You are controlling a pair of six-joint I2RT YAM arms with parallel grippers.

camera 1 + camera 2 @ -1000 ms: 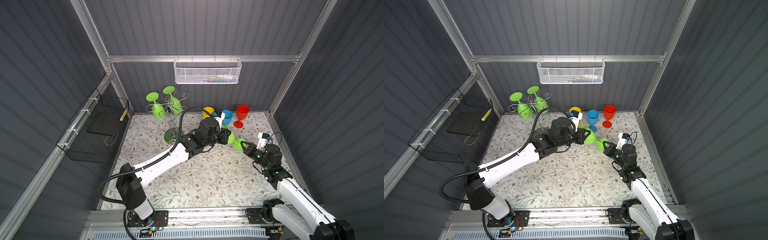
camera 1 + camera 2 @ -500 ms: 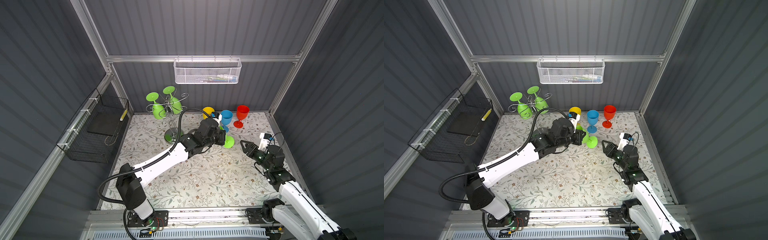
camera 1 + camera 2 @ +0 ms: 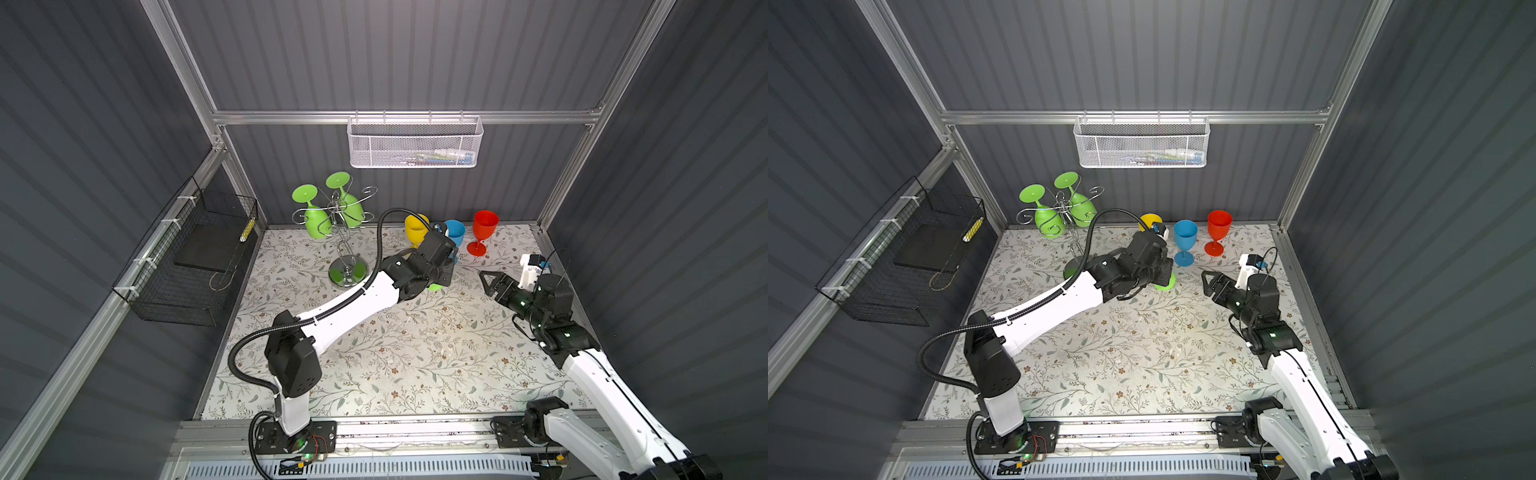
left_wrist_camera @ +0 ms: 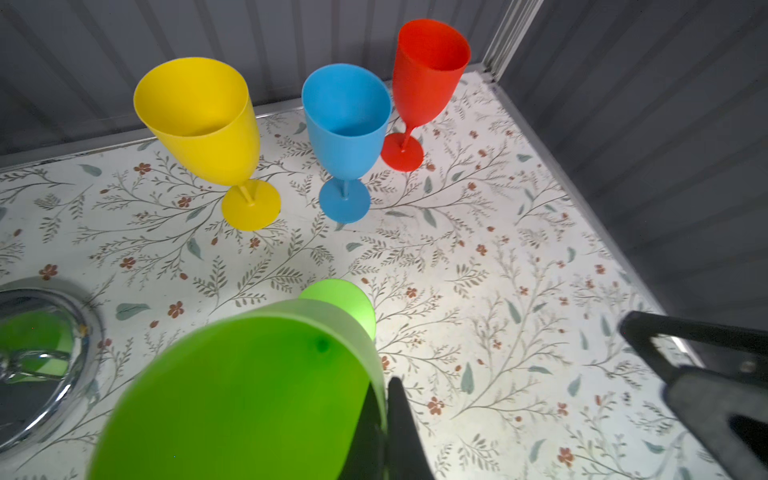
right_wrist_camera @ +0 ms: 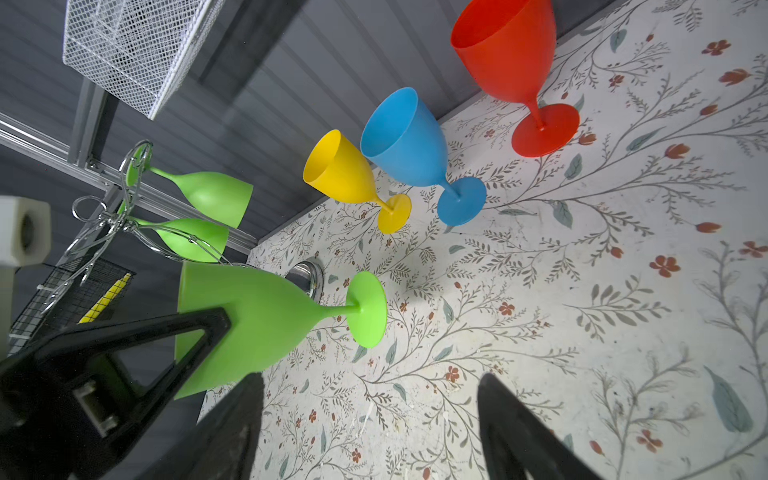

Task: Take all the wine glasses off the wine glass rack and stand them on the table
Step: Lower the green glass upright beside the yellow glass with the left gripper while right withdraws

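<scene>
i count one rack (image 3: 348, 272), one yellow glass (image 4: 199, 120), one blue glass (image 4: 345, 120), one red glass (image 4: 428, 70), three green. two green glasses (image 3: 318, 222) (image 3: 352, 210) hang bowl-down on the rack; the third, the wine glass (image 5: 257, 320), tilts just right of its base. left gripper (image 4: 384, 411) clamps its rim; right gripper (image 5: 370, 390) gapes wide, empty.
</scene>
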